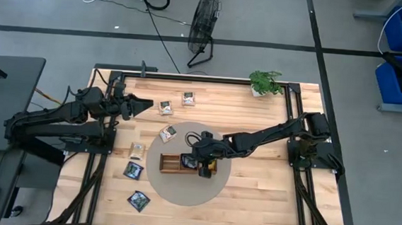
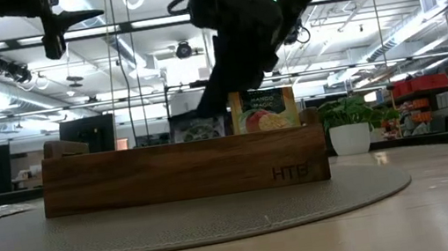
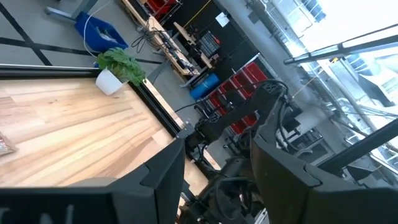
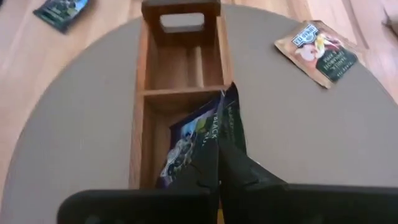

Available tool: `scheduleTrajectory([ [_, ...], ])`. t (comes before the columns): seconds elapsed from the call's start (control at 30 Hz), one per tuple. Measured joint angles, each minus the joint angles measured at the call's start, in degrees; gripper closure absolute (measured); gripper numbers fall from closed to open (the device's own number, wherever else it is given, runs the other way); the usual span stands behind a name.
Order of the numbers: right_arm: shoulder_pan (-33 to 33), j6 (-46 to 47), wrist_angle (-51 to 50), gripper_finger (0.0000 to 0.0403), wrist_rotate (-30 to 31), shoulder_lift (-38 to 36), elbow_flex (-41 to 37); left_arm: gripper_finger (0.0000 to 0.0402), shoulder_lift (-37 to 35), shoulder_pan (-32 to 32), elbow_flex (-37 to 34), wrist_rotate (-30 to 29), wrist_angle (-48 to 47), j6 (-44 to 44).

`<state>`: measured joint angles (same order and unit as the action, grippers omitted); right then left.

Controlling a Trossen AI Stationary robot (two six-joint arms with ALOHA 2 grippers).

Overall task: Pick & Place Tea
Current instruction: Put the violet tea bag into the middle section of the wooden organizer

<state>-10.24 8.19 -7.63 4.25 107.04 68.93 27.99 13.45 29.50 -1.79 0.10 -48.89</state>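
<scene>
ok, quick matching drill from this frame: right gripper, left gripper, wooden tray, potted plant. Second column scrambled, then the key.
Things:
1. right gripper
2. left gripper
3. wooden tray
4. potted plant

Places or states:
A. far edge of the table
B. on the round grey mat
C. shut on a dark tea sachet, over the tray
D. raised over the table's left side, holding nothing

Pairs: 1-C, 2-D, 3-B, 4-A

Two dark jointed arms (black tapered claws)

Right arm (image 1: 256,139) blocks wooden tray's (image 1: 171,163) near end, far compartments open, loose sachets (image 1: 134,170) scattered left
</scene>
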Motion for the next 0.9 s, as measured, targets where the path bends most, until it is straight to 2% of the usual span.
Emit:
scheduleTrajectory([
  [0.2, 0.0, -0.2, 3.0, 0.0386, 0.1, 0.0, 0.0, 0.0213, 0.1, 0.0, 0.0, 0.0, 0.0, 0.0],
  [0.37, 0.2, -0.2, 2.7, 0.0356, 5.1, 0.0, 0.0, 0.0213, 0.1, 0.0, 0.0, 0.7, 0.0, 0.0],
  [0.7, 0.4, 2.7, 2.7, 0.0258, 4.1, -0.2, 0.0, 0.0213, 0.1, -0.1, 0.0, 8.4, -2.7, -1.4],
  [0.9, 1.3, 7.0, 3.3, 0.0213, 3.8, -4.1, 0.0, 0.0213, 0.1, -2.0, 0.0, 13.2, -11.0, -1.9],
])
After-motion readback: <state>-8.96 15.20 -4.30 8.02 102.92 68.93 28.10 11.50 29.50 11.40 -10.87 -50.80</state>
